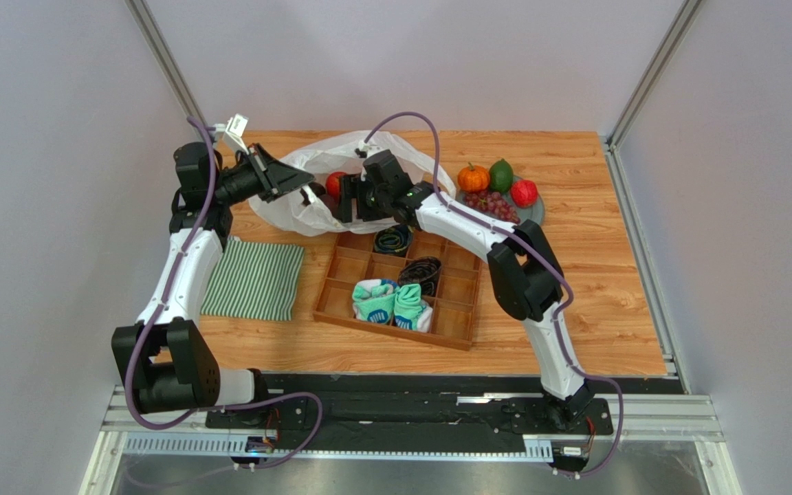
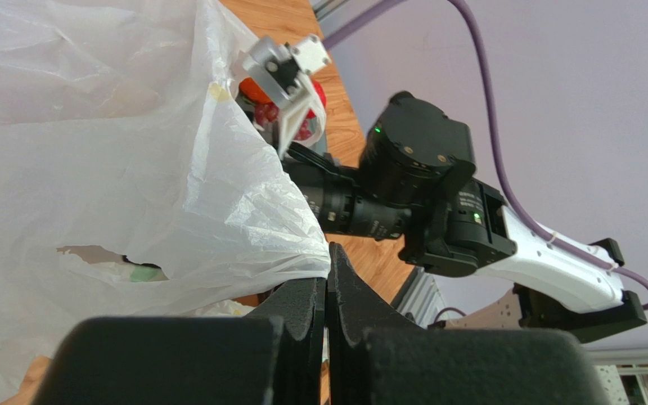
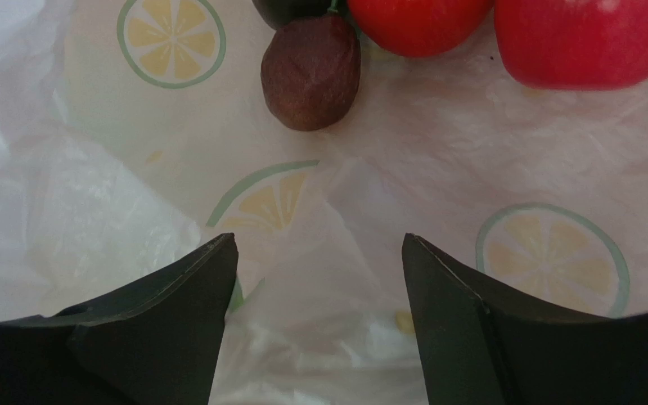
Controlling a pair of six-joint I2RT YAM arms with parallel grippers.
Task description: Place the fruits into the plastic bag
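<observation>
The white plastic bag (image 1: 312,160) lies at the back of the table with its mouth held open. My left gripper (image 1: 305,189) is shut on the bag's edge (image 2: 302,261). My right gripper (image 1: 346,204) is open and empty, reaching into the bag's mouth. In the right wrist view the gripper (image 3: 319,253) hovers over the bag's lemon-printed inside (image 3: 175,38). Beyond its fingers lie two red apples (image 3: 420,21) (image 3: 589,42) and a dark purple fruit (image 3: 310,72). On a plate (image 1: 538,211) remain an orange pumpkin-like fruit (image 1: 473,177), a green one (image 1: 500,173), a red apple (image 1: 523,193) and grapes (image 1: 490,204).
A wooden compartment tray (image 1: 338,304) with teal socks (image 1: 392,302) and coiled black cables (image 1: 421,273) sits in front of the bag. A green-and-white striped cloth (image 1: 256,281) lies to its left. The right arm (image 2: 420,186) shows close by in the left wrist view.
</observation>
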